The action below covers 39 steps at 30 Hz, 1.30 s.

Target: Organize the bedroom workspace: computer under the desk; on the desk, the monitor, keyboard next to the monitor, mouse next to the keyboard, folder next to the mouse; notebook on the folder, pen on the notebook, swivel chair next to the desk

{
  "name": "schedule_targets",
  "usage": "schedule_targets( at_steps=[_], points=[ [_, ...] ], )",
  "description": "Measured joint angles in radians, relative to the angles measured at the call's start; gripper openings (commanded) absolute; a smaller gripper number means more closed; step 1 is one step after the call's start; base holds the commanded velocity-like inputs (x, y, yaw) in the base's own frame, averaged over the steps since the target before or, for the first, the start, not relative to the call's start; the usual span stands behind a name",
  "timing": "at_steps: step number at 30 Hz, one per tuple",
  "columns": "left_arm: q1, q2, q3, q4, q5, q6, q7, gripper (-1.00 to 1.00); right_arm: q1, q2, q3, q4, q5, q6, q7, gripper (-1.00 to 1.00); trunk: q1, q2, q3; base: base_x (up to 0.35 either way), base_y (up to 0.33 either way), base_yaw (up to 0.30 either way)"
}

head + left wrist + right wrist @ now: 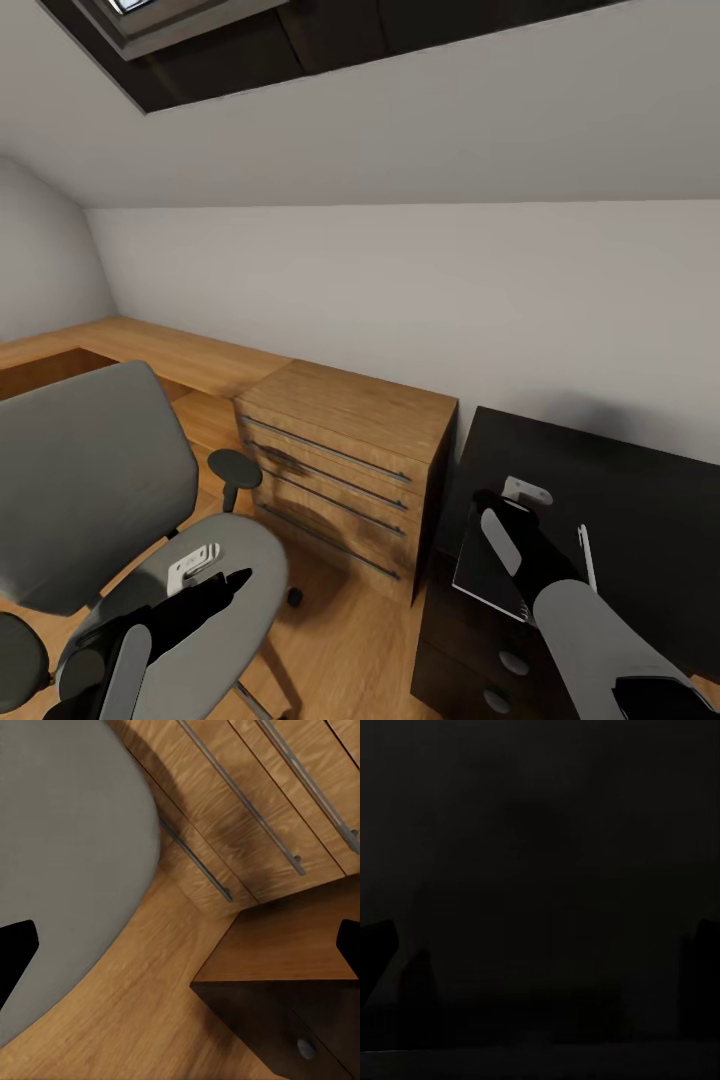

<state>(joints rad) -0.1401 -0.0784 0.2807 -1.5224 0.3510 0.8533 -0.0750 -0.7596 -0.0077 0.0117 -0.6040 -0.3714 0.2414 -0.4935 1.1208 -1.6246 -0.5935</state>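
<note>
Sloped grey ceiling, wood-plank floor (pixel 350 640), light-wood chest of drawers (pixel 345 460).

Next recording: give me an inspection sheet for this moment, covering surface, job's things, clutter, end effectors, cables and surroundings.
Surface: black desk, glossy, at the head view's right.
Job's things: notebook at the desk's near corner; white pen lying beside it; grey swivel chair on the floor, seat bare.
Clutter: nothing seen.
End effectors: left end effector over the chair seat, fingers apart, empty; right end effector over the notebook, grip unclear.
Cables: nothing seen.
Surroundings: light-wood chest of drawers between chair and desk; wood floor; sloped ceiling with skylight.
</note>
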Motion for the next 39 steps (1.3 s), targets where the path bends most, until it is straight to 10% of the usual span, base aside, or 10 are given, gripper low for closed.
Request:
schedule_targets(
  at_steps=[39],
  points=[
    [0.0, -0.002, -0.005, 0.033, -0.001, -0.007, 0.003, 1.0, 0.053, 0.009, 0.004, -0.3, -0.009, 0.026, -0.024, 1.0, 0.0, 0.0, 0.044, -0.022, 0.0, 0.0]
  ],
)
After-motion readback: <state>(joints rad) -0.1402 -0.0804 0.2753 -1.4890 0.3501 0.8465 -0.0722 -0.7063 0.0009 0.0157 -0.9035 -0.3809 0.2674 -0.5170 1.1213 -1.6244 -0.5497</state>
